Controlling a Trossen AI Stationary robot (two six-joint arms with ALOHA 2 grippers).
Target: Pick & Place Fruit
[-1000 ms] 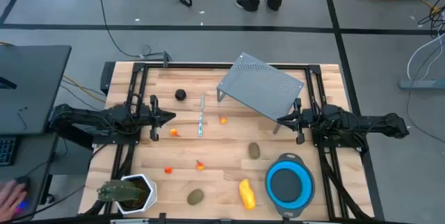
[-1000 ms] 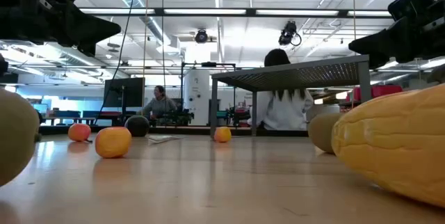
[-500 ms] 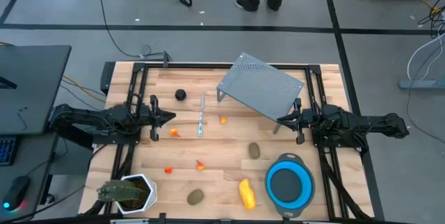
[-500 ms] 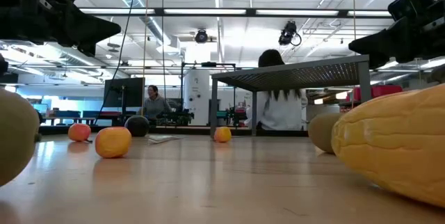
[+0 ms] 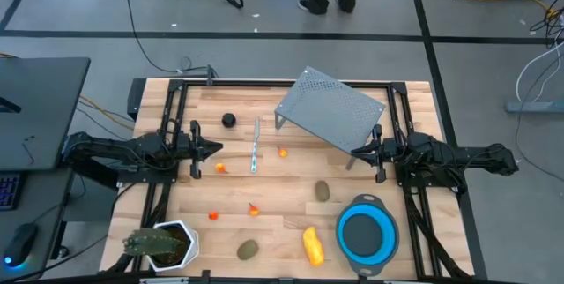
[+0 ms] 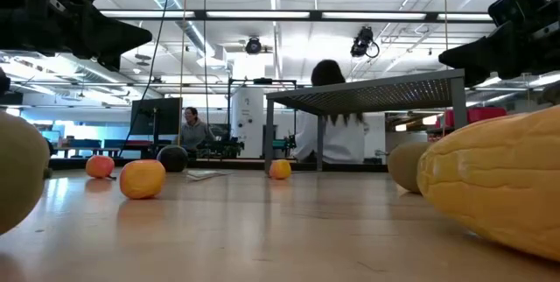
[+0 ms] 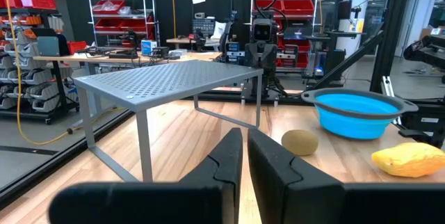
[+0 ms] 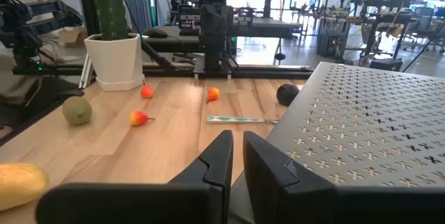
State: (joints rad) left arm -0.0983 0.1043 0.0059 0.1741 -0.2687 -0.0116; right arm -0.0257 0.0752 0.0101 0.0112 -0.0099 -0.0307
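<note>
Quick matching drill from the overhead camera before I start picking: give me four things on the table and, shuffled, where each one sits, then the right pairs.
Things:
1. yellow fruit
2. dark round fruit
3. blue bowl
4. potted plant

Places:
A. near left corner of the table
B. just left of the blue bowl
C. far side, left of the grey perforated stand
D. near right, below the right arm

Pairs: 1-B, 2-C, 3-D, 4-A
</note>
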